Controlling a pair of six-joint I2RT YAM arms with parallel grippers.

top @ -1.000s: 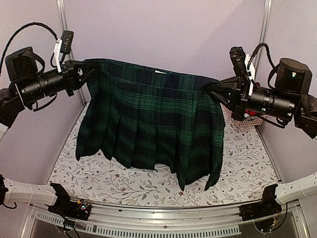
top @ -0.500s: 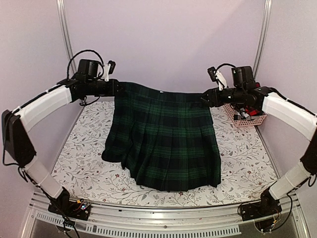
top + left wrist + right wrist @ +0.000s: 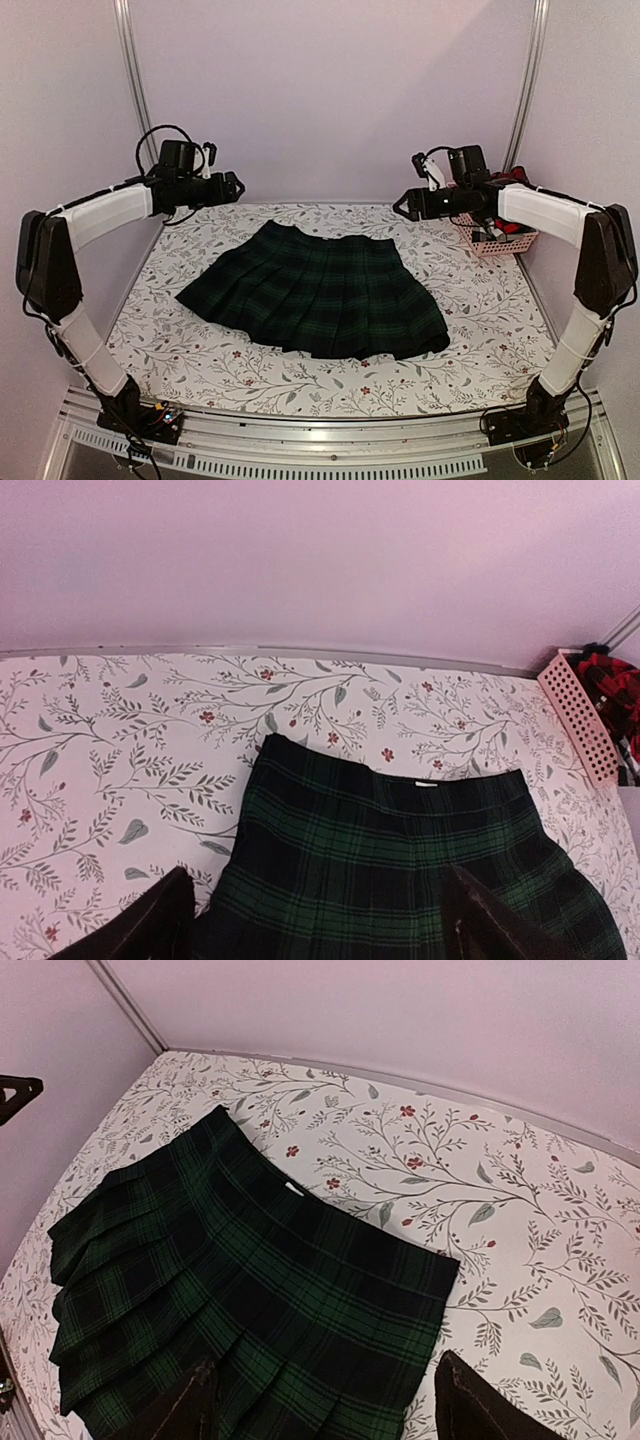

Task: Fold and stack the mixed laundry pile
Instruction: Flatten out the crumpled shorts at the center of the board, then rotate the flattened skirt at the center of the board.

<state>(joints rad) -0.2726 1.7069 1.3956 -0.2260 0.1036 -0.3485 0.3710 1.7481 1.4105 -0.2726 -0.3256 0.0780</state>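
Note:
A dark green tartan pleated skirt (image 3: 315,300) lies spread flat on the leaf-patterned table cloth (image 3: 190,355), waistband toward the back wall. My left gripper (image 3: 237,188) hovers open above and behind the skirt's left waist corner, holding nothing. My right gripper (image 3: 400,205) is open too, above and behind the right waist corner. The left wrist view shows the waistband (image 3: 400,790) between the spread fingers (image 3: 150,925). In the right wrist view the skirt (image 3: 250,1280) lies below the parted fingers (image 3: 470,1400). A red-and-black checked piece (image 3: 612,680) sits in the basket.
The pink slatted basket (image 3: 497,240) stands at the back right corner, just behind my right forearm, with clothes inside. Metal frame posts (image 3: 133,90) rise at both back corners. Pink walls close in the table on three sides.
Both grippers have opened and let go of the skirt's waist corners. The skirt, hanging between them a second ago, has dropped and now lies flat on the table. Both arms reached toward the back.

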